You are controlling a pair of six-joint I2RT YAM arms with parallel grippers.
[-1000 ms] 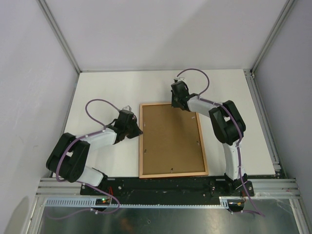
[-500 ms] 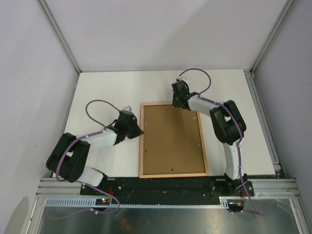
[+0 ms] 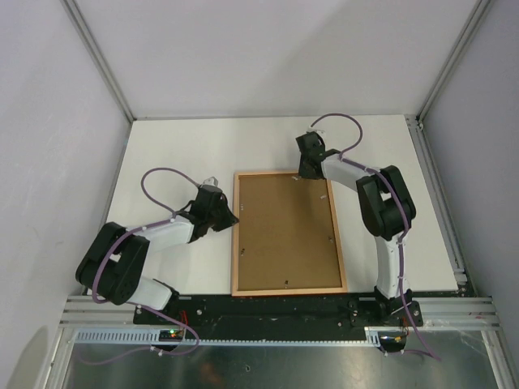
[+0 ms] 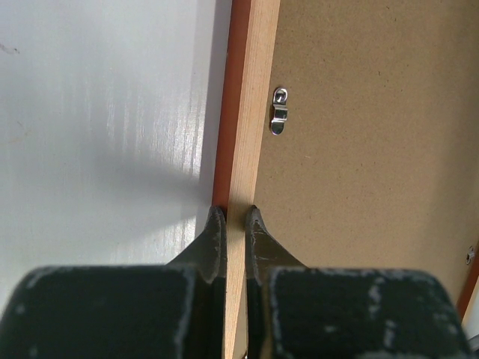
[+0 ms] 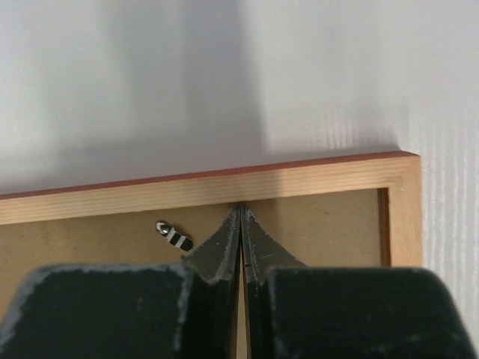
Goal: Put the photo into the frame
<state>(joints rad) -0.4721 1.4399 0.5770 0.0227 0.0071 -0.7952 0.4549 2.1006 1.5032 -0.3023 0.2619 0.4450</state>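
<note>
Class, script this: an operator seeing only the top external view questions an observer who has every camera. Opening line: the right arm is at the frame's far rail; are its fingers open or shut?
Observer: Shut. The right fingers meet tip to tip at the inner edge of the far rail of the frame.
Operator: Anything beside them?
Observer: A small striped clip lies on the backing board, close to the tips.
Operator: And the left fingers?
Observer: Narrowly apart over the pale rail; whether they pinch it, I cannot tell.
</note>
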